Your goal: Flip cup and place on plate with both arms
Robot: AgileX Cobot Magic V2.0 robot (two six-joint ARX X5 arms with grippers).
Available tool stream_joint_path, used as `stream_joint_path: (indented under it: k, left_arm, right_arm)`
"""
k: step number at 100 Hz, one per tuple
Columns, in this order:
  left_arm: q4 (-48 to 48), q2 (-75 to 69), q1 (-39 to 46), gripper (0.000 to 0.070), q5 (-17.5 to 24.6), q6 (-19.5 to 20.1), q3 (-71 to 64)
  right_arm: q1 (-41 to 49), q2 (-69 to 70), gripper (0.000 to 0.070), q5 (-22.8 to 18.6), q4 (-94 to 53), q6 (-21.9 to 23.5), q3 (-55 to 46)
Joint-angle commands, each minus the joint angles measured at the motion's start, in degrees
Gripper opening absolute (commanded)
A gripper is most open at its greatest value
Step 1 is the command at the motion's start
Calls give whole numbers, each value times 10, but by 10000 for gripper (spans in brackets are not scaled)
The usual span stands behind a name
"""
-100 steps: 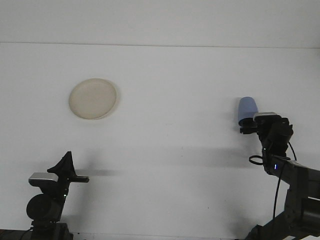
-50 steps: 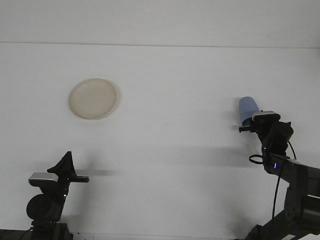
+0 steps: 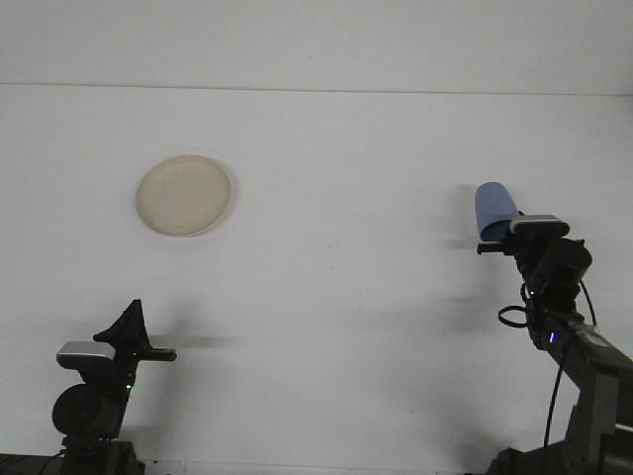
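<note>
A blue cup hangs at the right side, tilted, with its closed end up and to the left. My right gripper holds it from below and is shut on its lower part; the wrist housing hides the right part of the rim. A round cream plate lies flat on the white table at the far left, with nothing on it. My left gripper rests low at the front left, well short of the plate, seen side-on as a dark wedge holding nothing.
The white table stretches between the plate and the cup. Its back edge meets a white wall. The right arm's links and cable rise from the front right corner.
My right gripper has moved slightly right and up with the blue cup, which now tilts more. The left arm and the plate have not moved.
</note>
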Motion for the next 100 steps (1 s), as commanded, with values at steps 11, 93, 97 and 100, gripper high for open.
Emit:
stream_joint_path:
  k: [11, 93, 97, 100]
  left_arm:
    - [6, -1, 1, 13, -2, 9, -11]
    - [6, -1, 1, 13, -2, 13, -11]
    - [7, -1, 1, 13, -2, 13, -11]
    - [6, -1, 1, 13, -2, 13, -11]
  right_arm:
    - [1, -100, 1, -33, -64, 96, 8]
    - [272, -299, 1, -114, -818, 150, 221]
    - [297, -282, 1, -101, -845, 143, 237]
    - [317, -270, 1, -89, -866, 136, 249]
